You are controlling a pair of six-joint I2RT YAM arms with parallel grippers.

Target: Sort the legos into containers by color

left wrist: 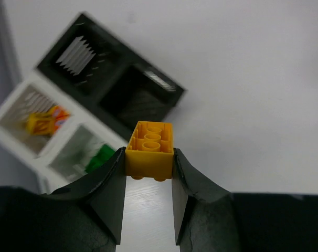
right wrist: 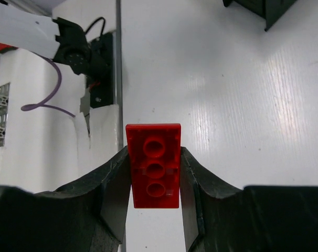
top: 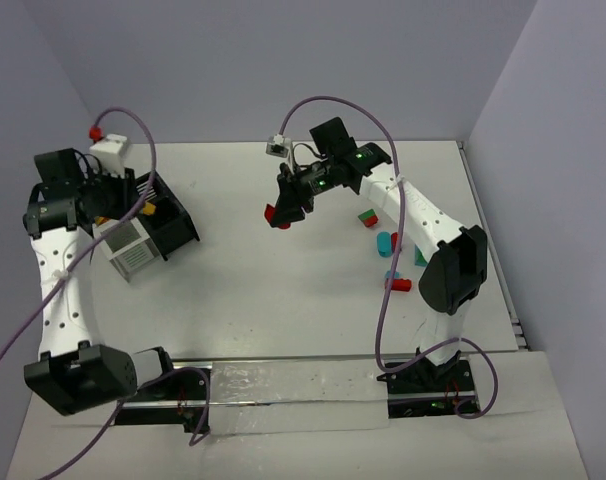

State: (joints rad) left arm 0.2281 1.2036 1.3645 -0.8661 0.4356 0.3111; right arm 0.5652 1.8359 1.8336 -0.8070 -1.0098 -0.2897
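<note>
The left gripper [left wrist: 148,155] is pinching a yellow brick [left wrist: 149,149] right at its fingertips, with the jaws narrow. It is hanging above the bin cluster [top: 133,250]. The black bin [left wrist: 172,86] is lying straight ahead of the jaws. The white bin w/ yellow and orange pieces [left wrist: 59,142] is lying off to their left.

The right gripper [right wrist: 154,155] is clamping a red brick [right wrist: 154,163] the same way, jaws narrow. It is over the bare table [top: 283,310], well apart from the bins. Some loose legos [top: 385,242] are waiting behind these jaws, near the right arm.

What could go wrong, in my opinion: if the left jaws are opening here, the yellow brick is probably falling into the black bin, because the matching bin is not under the tips. Both grips are only at the tips, so a jerk may be turning or dropping a brick. Also, if the right arm is coming to the bins now, the two arms may be colliding.

Orientation: the yellow brick's long axis seems to be running along the fingers, hollow side turned toward the wrist camera, studs away from it. The red brick's long axis is running along the fingers too, i.e. it is sticking out past the tips, hollow underside facing the wrist camera.
</note>
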